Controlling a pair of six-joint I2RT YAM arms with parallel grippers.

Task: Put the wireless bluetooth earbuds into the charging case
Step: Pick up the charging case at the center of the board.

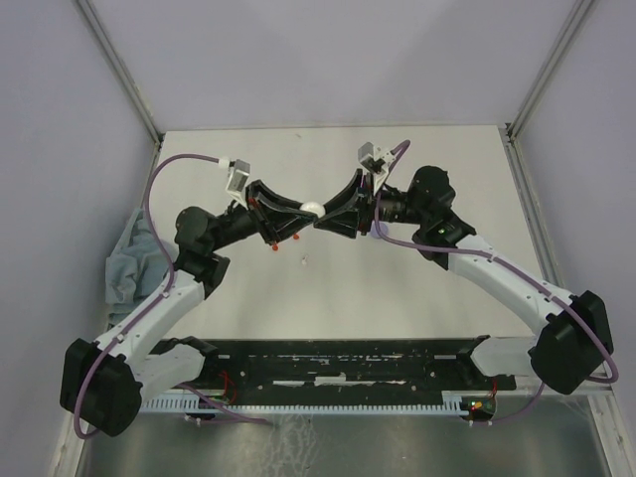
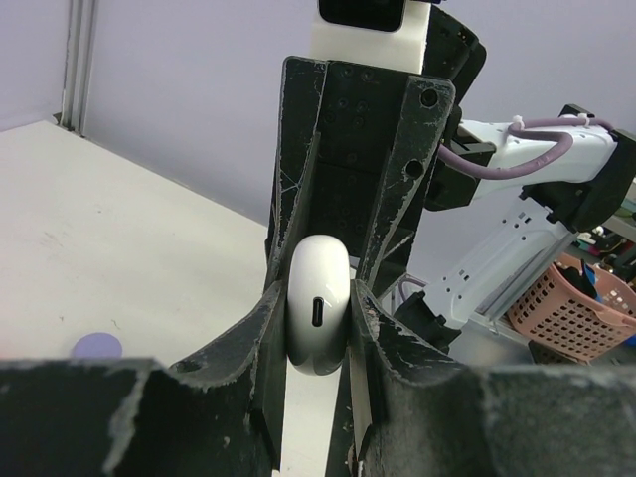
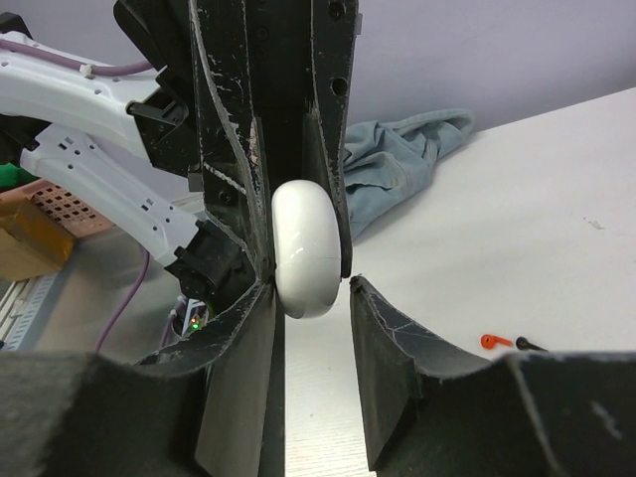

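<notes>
The white charging case [image 1: 310, 209] hangs above the table's middle, held edge-on between both arms. My left gripper [image 2: 318, 328] is shut on it, and the charging port faces the left wrist camera. Coming from the opposite side, my right gripper [image 3: 310, 288] is closed round the other end of the case [image 3: 306, 248]; one finger presses it and the other tip sits a sliver off. On the table lie a tiny red earbud [image 3: 494, 342] and a black one [image 3: 529, 345]. A small white speck, perhaps an earbud [image 1: 303, 262], lies below the grippers. The case is closed.
A crumpled blue-grey cloth [image 1: 129, 263] lies at the table's left edge. A lavender disc-like case [image 2: 96, 347] rests on the table under the right arm. Beyond the table stands a pink basket [image 2: 566, 308]. Walls enclose three sides of the table.
</notes>
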